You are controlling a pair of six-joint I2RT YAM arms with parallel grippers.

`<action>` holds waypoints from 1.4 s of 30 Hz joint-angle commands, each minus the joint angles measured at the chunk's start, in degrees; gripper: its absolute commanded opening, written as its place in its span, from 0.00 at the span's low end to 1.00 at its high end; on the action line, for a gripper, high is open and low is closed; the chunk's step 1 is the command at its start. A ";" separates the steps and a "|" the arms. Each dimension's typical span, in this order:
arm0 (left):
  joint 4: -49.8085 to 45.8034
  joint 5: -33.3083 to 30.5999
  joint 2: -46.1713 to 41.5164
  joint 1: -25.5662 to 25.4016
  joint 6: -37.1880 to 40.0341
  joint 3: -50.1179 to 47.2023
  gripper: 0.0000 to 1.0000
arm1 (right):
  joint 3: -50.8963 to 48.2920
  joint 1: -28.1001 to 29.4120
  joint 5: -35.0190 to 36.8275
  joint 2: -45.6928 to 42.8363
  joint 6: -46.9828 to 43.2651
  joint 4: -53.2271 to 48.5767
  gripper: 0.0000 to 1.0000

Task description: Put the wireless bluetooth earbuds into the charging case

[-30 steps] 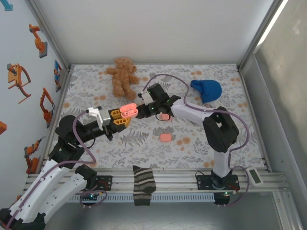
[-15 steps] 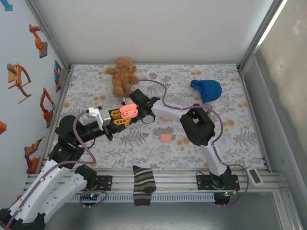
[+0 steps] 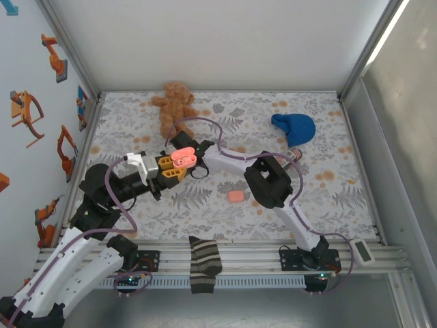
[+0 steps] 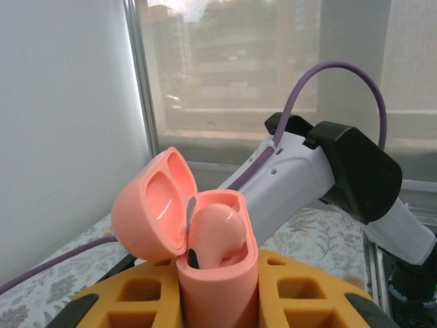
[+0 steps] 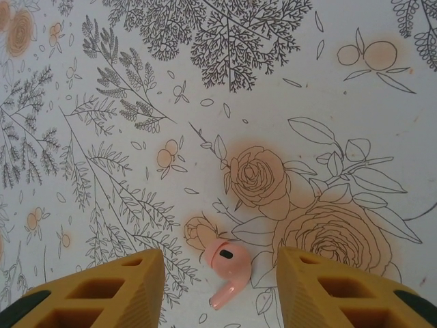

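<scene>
Left gripper [image 4: 218, 304] is clamped tight on the pink charging case [image 4: 217, 273], holding it upright with the lid tipped open and a seated earbud [image 4: 217, 229] inside. Right gripper [image 5: 220, 277] stands about half open and empty. Its yellow fingers sit either side of the loose earbud [image 5: 225, 268] on the floral tablecloth [image 5: 307, 102], touching neither.

The bud is tiny and rounded, so an off-centre pinch would likely squirt it across the cloth or catch it crooked by the stem. The right arm reaches far across the table, wrist slanting down, just beside the raised case, so a careless lift could knock it. The left arm is raised and reaching in over the table, wrist turned so the case's mouth faces up.
</scene>
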 commanded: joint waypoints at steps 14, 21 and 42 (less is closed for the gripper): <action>1.11 0.11 -0.23 -0.24 0.66 1.24 0.05 | 4.63 1.36 0.36 4.20 -1.38 -4.36 0.43; 1.09 0.11 -0.14 -0.25 0.69 1.32 0.05 | 4.48 2.00 1.39 4.21 -1.85 -5.25 0.40; 0.43 -0.24 -0.80 -0.23 0.86 0.86 0.05 | 6.23 2.80 3.37 5.27 -3.55 -7.50 0.31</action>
